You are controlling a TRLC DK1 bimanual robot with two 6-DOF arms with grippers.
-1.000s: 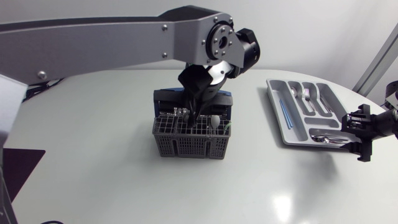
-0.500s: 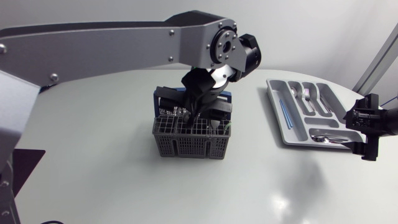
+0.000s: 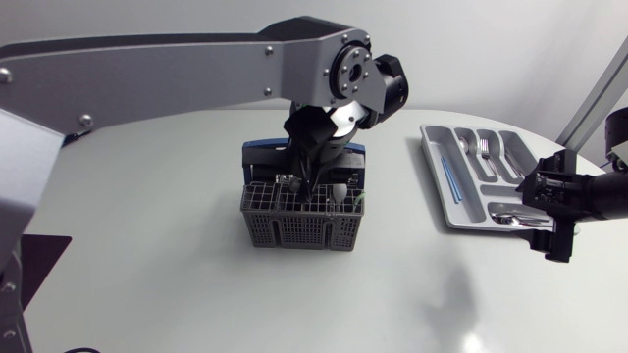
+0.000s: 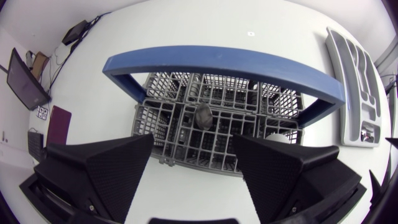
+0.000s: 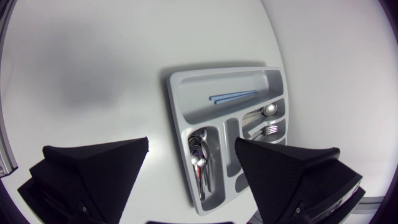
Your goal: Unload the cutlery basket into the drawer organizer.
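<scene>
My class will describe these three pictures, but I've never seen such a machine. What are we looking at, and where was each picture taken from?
Two robot arms work at a white table. The overhead picture shows both; the other two come from cameras on each arm's wrist. The left gripper, open and empty, hangs over a grey cutlery basket with a blue handle. The right gripper, open and empty, hangs by the drawer organizer, which holds spoons, forks and blue sticks.
</scene>
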